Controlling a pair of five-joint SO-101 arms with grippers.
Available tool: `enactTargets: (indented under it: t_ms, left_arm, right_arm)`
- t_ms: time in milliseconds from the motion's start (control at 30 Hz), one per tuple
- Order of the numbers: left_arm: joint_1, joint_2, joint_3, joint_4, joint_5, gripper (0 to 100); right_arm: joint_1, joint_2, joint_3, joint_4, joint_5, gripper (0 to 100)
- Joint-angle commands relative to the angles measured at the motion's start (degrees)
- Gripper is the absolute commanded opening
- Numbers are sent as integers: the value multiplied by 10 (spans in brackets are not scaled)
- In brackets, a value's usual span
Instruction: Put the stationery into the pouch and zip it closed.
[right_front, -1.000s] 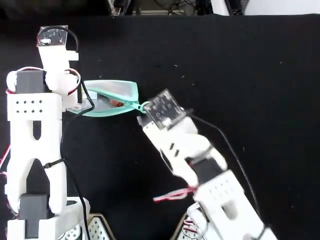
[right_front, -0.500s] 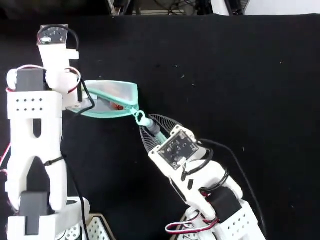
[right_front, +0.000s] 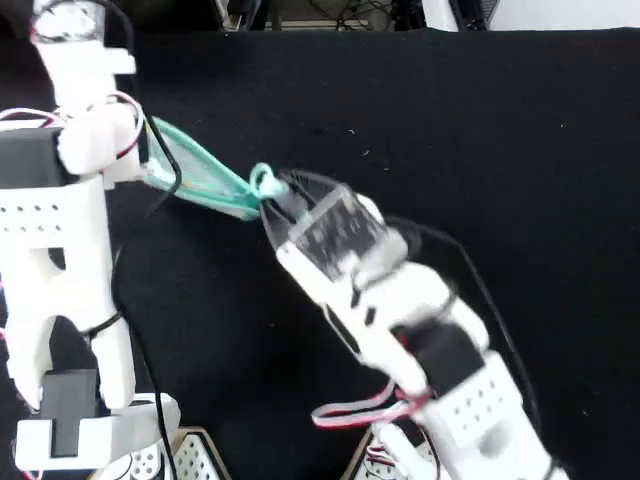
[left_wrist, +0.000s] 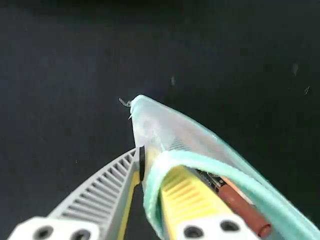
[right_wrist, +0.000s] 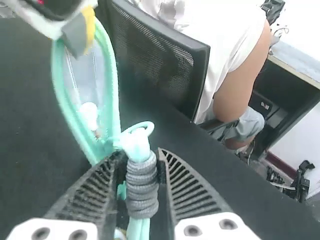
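The teal-rimmed clear pouch (right_front: 197, 176) hangs tilted above the black table. My left gripper (right_front: 150, 168) is shut on its far end; in the left wrist view its grey and yellow fingers (left_wrist: 172, 192) clamp the pouch (left_wrist: 165, 131) rim. A reddish-brown pen (left_wrist: 243, 209) lies inside. My right gripper (right_front: 276, 200) is shut on the zipper pull (right_front: 263, 181) at the pouch's other end. In the right wrist view its ribbed black fingers (right_wrist: 182, 187) squeeze the grey-wrapped zipper pull (right_wrist: 141, 181) below a teal loop (right_wrist: 138, 132), with the pouch (right_wrist: 82, 82) stretched beyond it.
The black table (right_front: 480, 140) lies bare to the right and behind the arms. A black mesh chair back (right_wrist: 160, 55) stands past the table's edge in the right wrist view. Both arm bases sit at the table's front edge.
My left arm has risen and lifted the pouch off the table, now tilted. My right gripper, still on the zipper pull, swung back up toward the pouch.
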Motion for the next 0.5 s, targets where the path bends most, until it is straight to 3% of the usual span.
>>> enactTargets:
  t_ms: [0, 167, 333, 467]
  left_arm:
    - [-7, -3, -71, -16, -1, 34]
    - [-7, -3, -71, -40, -1, 34]
    - [-3, -9, -18, -39, 1, 34]
    - [-2, -8, -8, 23, 0, 34]
  right_arm:
    - [-7, 99, -120, -13, -3, 12]
    - [-7, 159, -176, -13, -3, 12]
    - [-7, 112, -180, 9, 4, 12]
    - [-9, 49, -180, 42, 29, 12]
